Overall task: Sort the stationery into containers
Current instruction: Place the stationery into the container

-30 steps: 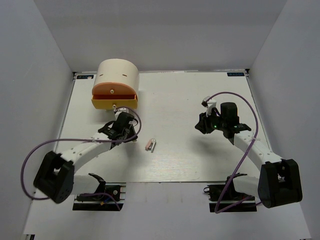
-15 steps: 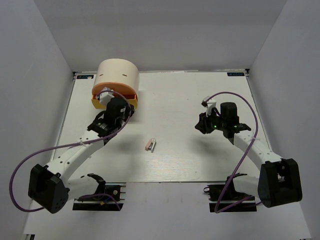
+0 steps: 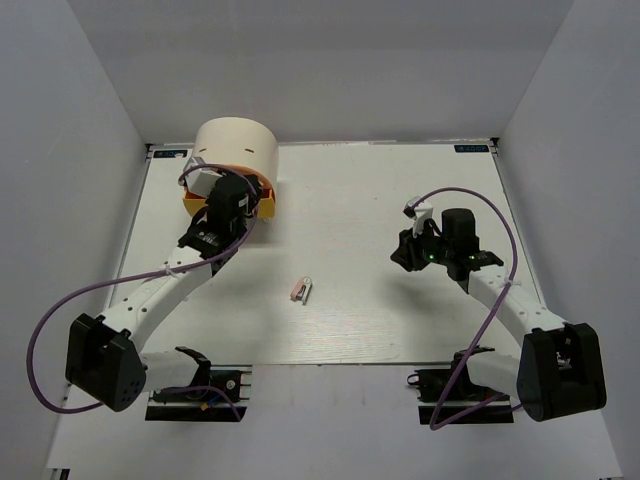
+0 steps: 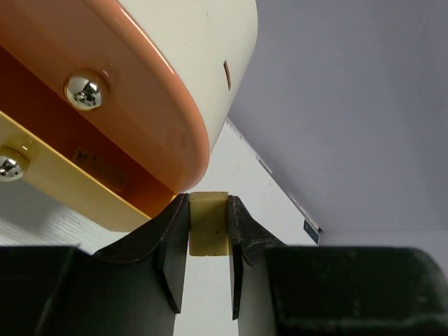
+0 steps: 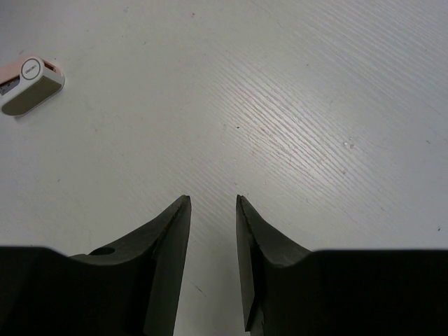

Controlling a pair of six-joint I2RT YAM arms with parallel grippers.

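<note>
My left gripper (image 4: 208, 201) is shut on a tan eraser (image 4: 208, 224), held in the air right beside the open drawer of the cream cylindrical box (image 3: 236, 150). The orange front is shut and the yellow drawer (image 4: 66, 183) sticks out, each with a shiny knob. In the top view the left gripper (image 3: 213, 196) hangs over the drawer. My right gripper (image 5: 213, 203) is open and empty above the bare table at the right (image 3: 412, 255). The pinkish-white clip (image 3: 301, 290) lies mid-table, and also shows in the right wrist view (image 5: 28, 85). No markers show.
The white table (image 3: 380, 200) is walled by grey panels on three sides. The purple cables (image 3: 470, 190) loop beside each arm.
My left arm has swung up from the table to the box's open drawer with the eraser in its grip. The right arm has barely moved.
</note>
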